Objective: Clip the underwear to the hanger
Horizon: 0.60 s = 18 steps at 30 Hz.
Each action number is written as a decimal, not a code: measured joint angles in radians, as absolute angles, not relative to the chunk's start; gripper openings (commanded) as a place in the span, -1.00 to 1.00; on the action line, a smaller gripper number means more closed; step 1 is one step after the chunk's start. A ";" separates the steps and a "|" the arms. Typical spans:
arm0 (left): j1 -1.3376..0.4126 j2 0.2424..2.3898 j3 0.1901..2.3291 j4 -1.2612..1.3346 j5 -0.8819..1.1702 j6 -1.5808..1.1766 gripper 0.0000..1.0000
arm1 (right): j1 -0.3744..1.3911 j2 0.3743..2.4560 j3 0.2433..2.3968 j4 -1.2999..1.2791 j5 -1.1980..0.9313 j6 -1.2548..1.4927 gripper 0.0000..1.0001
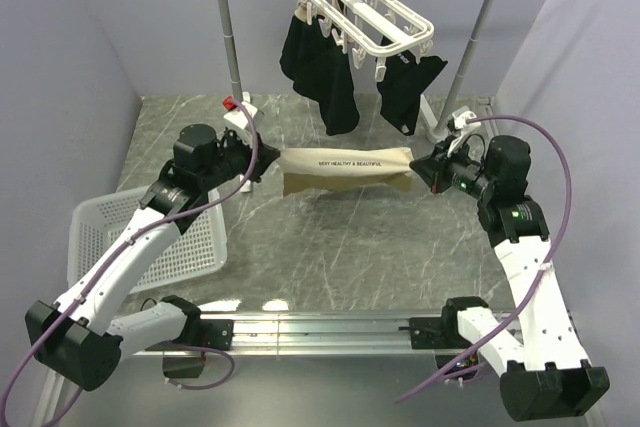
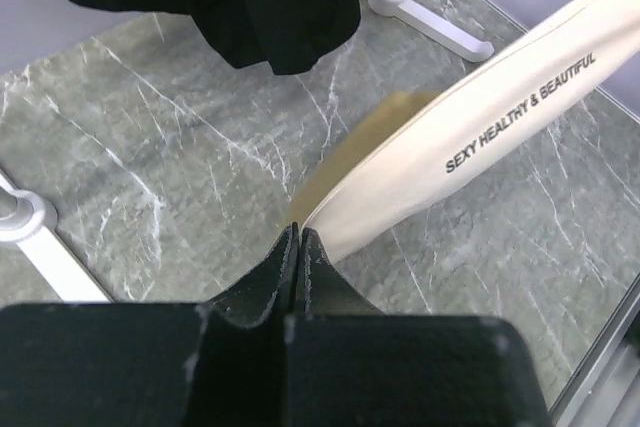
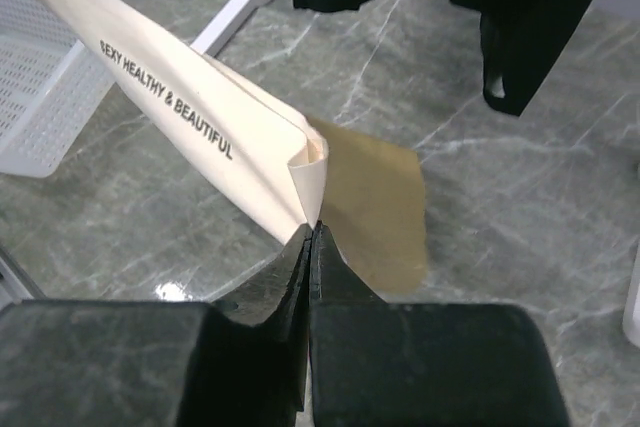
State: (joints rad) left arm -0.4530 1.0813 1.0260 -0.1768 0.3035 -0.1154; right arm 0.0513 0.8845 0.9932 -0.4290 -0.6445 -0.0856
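- Top view: the underwear (image 1: 345, 169) is hanging stretched at mid-frame, its long axis running left to right. The left gripper (image 1: 266, 161) is pinching its left end and the right gripper (image 1: 424, 168) its right end, both clamped tight on it. The hanger (image 1: 365, 9) is hanging at top centre (so the lift looks to be up-frame, neither arm clearly nearer).
- Left wrist: closed jaws are nipping one corner at lower centre, and the underwear (image 2: 480, 137) is running off to the upper right.
- Right wrist: closed jaws are gripping the other corner at centre, and the underwear (image 3: 200, 117) is running to the upper left.
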 measured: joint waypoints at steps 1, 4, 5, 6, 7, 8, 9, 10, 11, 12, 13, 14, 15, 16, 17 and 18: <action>-0.453 1.079 1.030 -0.176 0.304 -0.107 -0.99 | 0.051 0.884 0.997 -0.422 -0.644 -0.086 -1.00; -0.453 1.052 1.031 -0.199 0.334 -0.081 -0.99 | 0.051 0.860 1.000 -0.434 -0.645 -0.093 -1.00; -0.453 1.040 1.031 -0.212 0.348 -0.070 -0.99 | 0.051 0.842 1.000 -0.444 -0.645 -0.098 -1.00; -0.453 1.021 1.031 -0.229 0.371 -0.057 -0.99 | 0.051 0.819 1.000 -0.459 -0.645 -0.103 -1.00; -0.453 1.002 1.031 -0.248 0.390 -0.041 -0.99 | 0.050 0.798 1.000 -0.472 -0.645 -0.107 -1.00; -0.453 0.978 1.031 -0.273 0.413 -0.022 -0.99 | 0.049 0.761 1.001 -0.492 -0.645 -0.111 -1.00; -0.453 0.952 1.031 -0.303 0.442 -0.004 -0.99 | 0.049 0.726 1.001 -0.514 -0.646 -0.113 -1.00; -0.453 0.928 1.031 -0.329 0.467 0.014 -0.99 | 0.049 0.698 1.003 -0.533 -0.648 -0.114 -1.00; -0.454 0.906 1.031 -0.359 0.499 0.033 -0.99 | 0.049 0.668 1.008 -0.559 -0.649 -0.113 -1.00; -0.455 0.893 1.031 -0.381 0.522 0.044 -0.99 | 0.049 0.641 1.011 -0.579 -0.649 -0.112 -1.00; -0.458 0.889 1.033 -0.406 0.547 0.056 -0.99 | 0.049 0.617 1.015 -0.596 -0.649 -0.110 -1.00; -0.461 0.889 1.038 -0.430 0.567 0.065 -0.99 | 0.049 0.599 1.016 -0.604 -0.650 -0.108 -1.00; -0.463 0.900 1.042 -0.444 0.580 0.068 -0.99 | 0.049 0.589 1.015 -0.608 -0.649 -0.103 -1.00; -0.465 0.921 1.050 -0.456 0.589 0.071 -0.99 | 0.049 0.588 1.010 -0.607 -0.647 -0.099 -1.00; -0.467 0.957 1.058 -0.462 0.594 0.073 -0.99 | 0.049 0.598 0.993 -0.599 -0.640 -0.094 -1.00; -0.466 1.013 1.065 -0.464 0.598 0.075 -0.99 | 0.050 0.612 0.969 -0.586 -0.632 -0.092 -1.00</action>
